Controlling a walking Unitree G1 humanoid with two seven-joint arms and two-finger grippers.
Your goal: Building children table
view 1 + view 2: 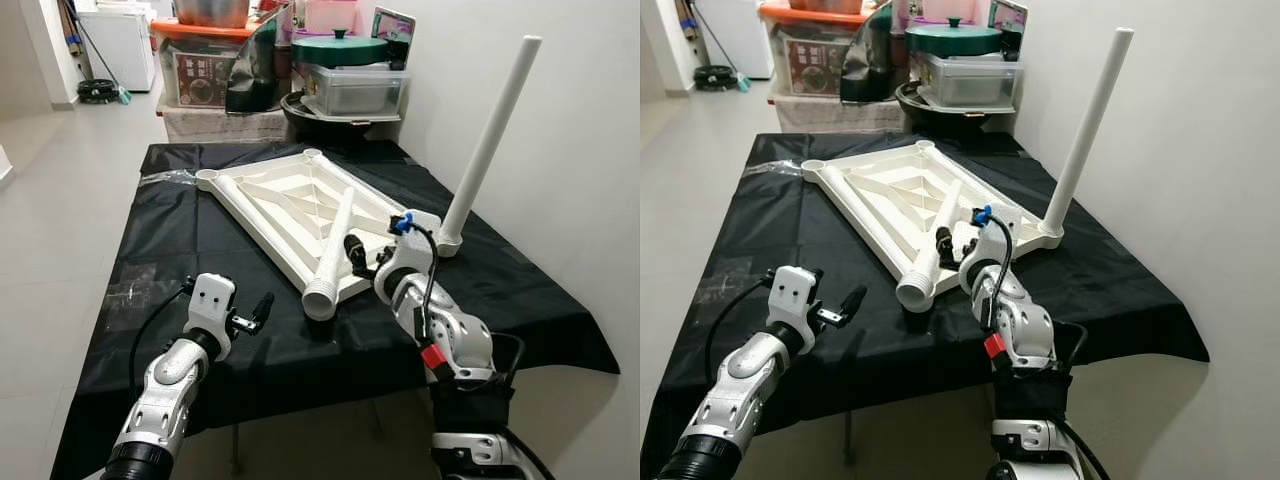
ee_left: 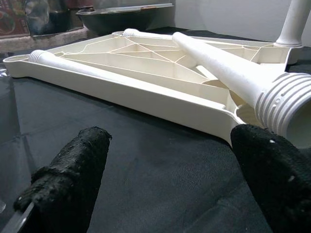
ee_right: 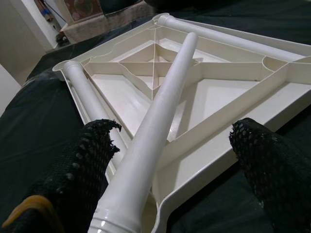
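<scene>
Lying upside down on a black cloth [image 1: 180, 240] that covers a table, the white plastic table top [image 1: 290, 205] shows its ribbed underside. One white leg [image 1: 490, 140] stands upright, screwed into the top's corner nearest the wall [image 1: 560, 150]. A loose leg [image 1: 332, 250] lies slantwise across the ribs of the top, its threaded end [image 2: 286, 104] hanging just past the near edge, toward the robot.

The right gripper [image 1: 357, 255] sits over the near edge of the table top, right beside the loose leg. In the right wrist view its two black fingers [image 3: 87, 155] stand wide apart with the loose leg running between them, and they hold nothing. The left gripper [image 1: 258, 308] hovers low over the cloth, just short of the top's near edge and near the leg's threaded end. Its fingers [image 2: 73, 170] are also spread wide and empty.

Beyond the far edge of the table top, storage boxes [image 1: 350, 85] and a green lid [image 1: 338, 48] are stacked against the wall.
</scene>
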